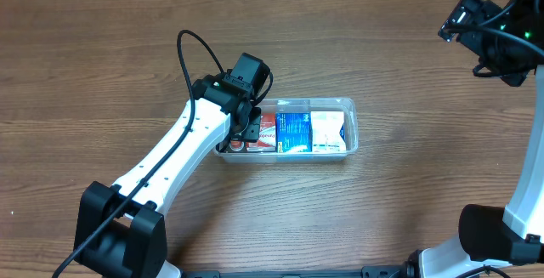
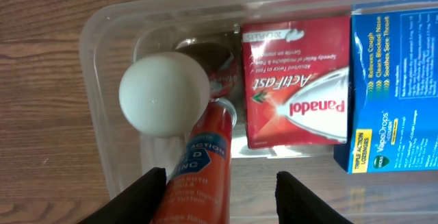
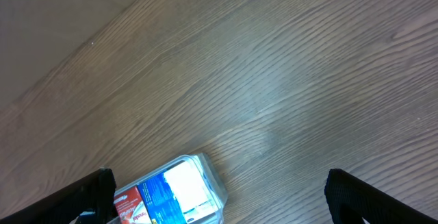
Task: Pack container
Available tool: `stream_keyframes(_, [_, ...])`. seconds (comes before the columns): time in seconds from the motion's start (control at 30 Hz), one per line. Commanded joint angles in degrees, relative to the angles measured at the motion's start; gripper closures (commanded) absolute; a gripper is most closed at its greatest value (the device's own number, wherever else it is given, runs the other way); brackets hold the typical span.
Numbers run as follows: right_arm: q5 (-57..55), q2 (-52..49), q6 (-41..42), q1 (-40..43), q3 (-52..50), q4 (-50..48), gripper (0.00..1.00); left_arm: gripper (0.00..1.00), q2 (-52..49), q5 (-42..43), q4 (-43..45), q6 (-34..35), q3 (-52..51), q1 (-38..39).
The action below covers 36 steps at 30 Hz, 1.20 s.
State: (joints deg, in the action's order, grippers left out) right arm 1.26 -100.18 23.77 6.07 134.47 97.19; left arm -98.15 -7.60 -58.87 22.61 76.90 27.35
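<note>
Lifting the left gripper (image 2: 219, 177) straight up looks like the best move. Its jaws stand spread, and the orange tube (image 2: 198, 169) with a white round cap (image 2: 164, 94) lies between them unclamped, so a sideways pull could drag it. The tube leans in the left end of the container (image 2: 96, 53), beside a red Panadol box (image 2: 294, 80) and a blue box (image 2: 393, 80). The container, clear plastic with rounded corners, sits mid-frame in the overhead view. The right gripper (image 3: 219, 183), also spread, hangs well apart at upper right.
</note>
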Motion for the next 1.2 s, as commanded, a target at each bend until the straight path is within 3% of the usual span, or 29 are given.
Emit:
stream_keyframes(0.0, [-0.13,0.74,0.09,0.11,1.25,-0.20,0.00,0.43,1.40,-0.81,-5.64,1.38,4.76,-0.20])
stream_keyframes(0.23, [-0.13,0.74,0.07,0.11,1.25,-0.17,0.00,0.18,4.24,-3.96,-24.22,0.57,28.52,-5.09])
stream_keyframes(0.33, [-0.13,0.74,0.07,0.11,1.25,-0.20,0.00,0.20,6.08,-3.98,-29.35,-0.98,35.98,-8.72])
stream_keyframes(0.43, [-0.13,0.74,0.07,0.11,1.22,-0.17,0.00,0.32,10.19,-5.40,-33.53,-1.40,41.46,-13.16])
stream_keyframes(0.57, [-0.13,0.74,0.07,0.11,1.25,-0.20,0.00,0.27,20.50,-10.75,-32.41,-0.61,42.23,-16.33])
stream_keyframes(0.6, [-0.13,0.74,0.09,0.11,1.25,-0.17,0.00,0.01,22.56,-12.31,-32.04,-0.50,42.25,-16.33])
stream_keyframes(0.8, [-0.13,0.74,0.07,0.11,1.22,-0.17,0.00,0.00,30.21,-14.38,-32.61,-0.50,42.23,-16.31])
stream_keyframes(1.17, [-0.13,0.57,0.07,0.11,1.25,-0.20,0.00,0.00,29.40,-13.46,-32.83,-0.52,42.18,-16.31])
